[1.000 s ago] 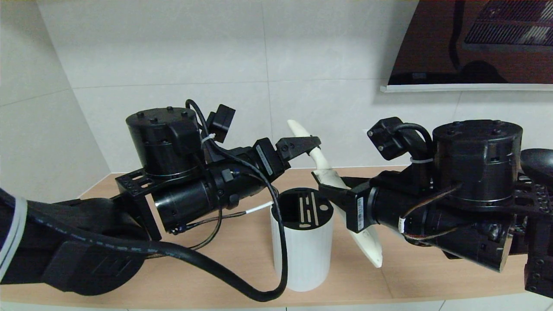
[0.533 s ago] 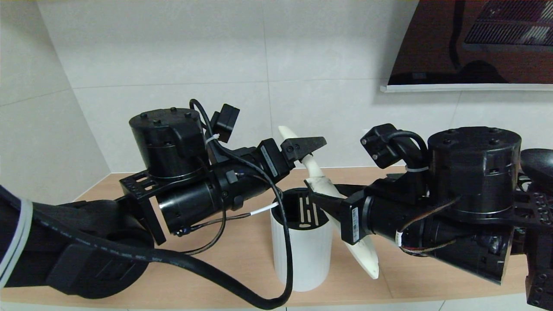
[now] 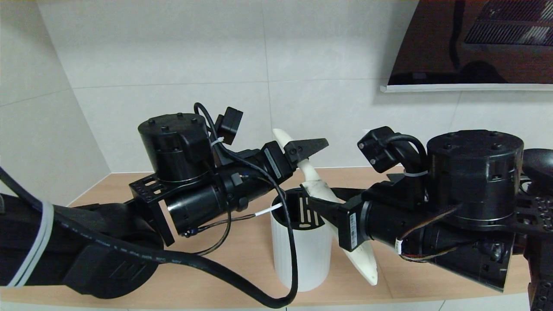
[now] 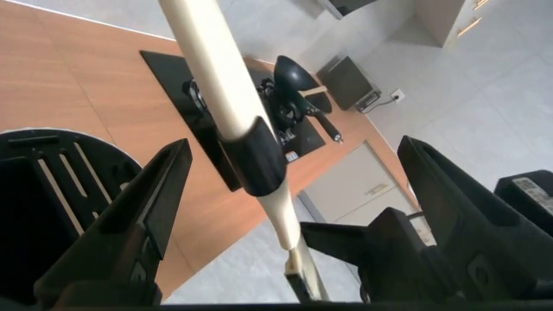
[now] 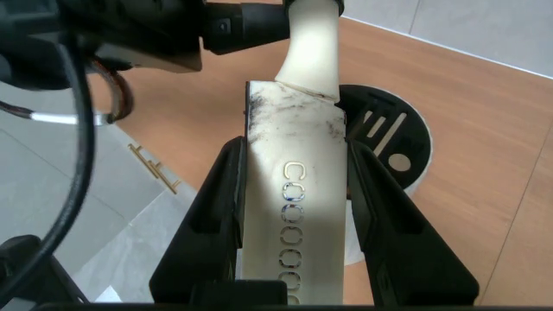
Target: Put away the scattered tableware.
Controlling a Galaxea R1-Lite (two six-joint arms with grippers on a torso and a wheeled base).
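The right gripper [image 5: 294,160] is clamping the white knife [image 3: 363,261] by its blade. The left gripper [image 4: 294,151] is gaping wide around its handle, above the white holder [image 3: 302,255].

Knife [image 3: 316,186], L gripper [image 3: 311,150] crowd holder [image 3: 302,255] mouth

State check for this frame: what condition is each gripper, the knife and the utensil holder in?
knife: held in the air, tilted, handle up, tip outside the holder, not in any slot.
right gripper: shut on the knife's blade.
left gripper: open, fingers on either side of the knife's handle.
holder: upright on the counter, nothing seen in the slots of its black top.
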